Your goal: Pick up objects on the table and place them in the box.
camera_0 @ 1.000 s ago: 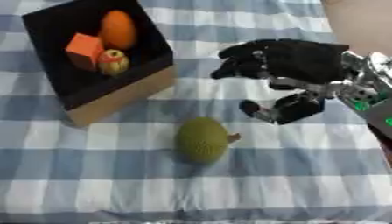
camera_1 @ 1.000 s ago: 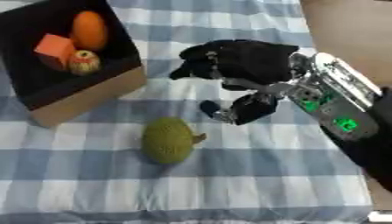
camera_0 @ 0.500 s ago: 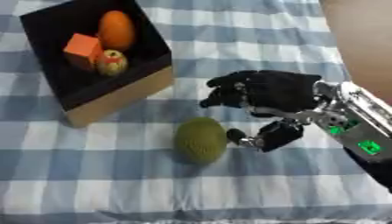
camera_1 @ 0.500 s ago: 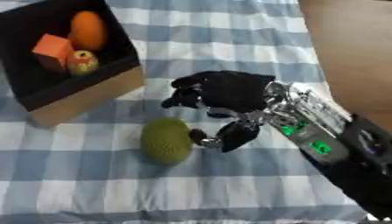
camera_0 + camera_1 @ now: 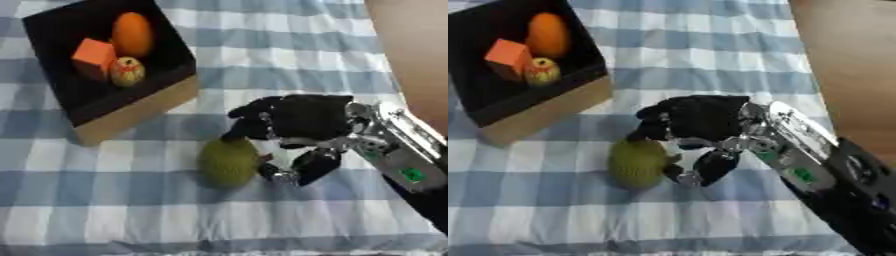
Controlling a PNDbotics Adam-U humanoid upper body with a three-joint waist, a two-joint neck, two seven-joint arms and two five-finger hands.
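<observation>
Right hand (image 5: 302,120) came in from the right edge, fingers (image 5: 249,125) curled down over the top-right of the green fruit (image 5: 228,162), thumb (image 5: 308,167) bent low just right of it. Fingers and thumb were apart, bracketing the fruit; fingertips looked to be touching it, couldn't tell if the thumb was. Fruit sat on the checked cloth (image 5: 105,195), directly under the fingertips and left of the thumb. Box (image 5: 131,107) was up-left of the fingers, apart from them, holding an orange fruit (image 5: 132,32), an orange block (image 5: 94,57) and a small apple (image 5: 128,71). Left hand not visible
</observation>
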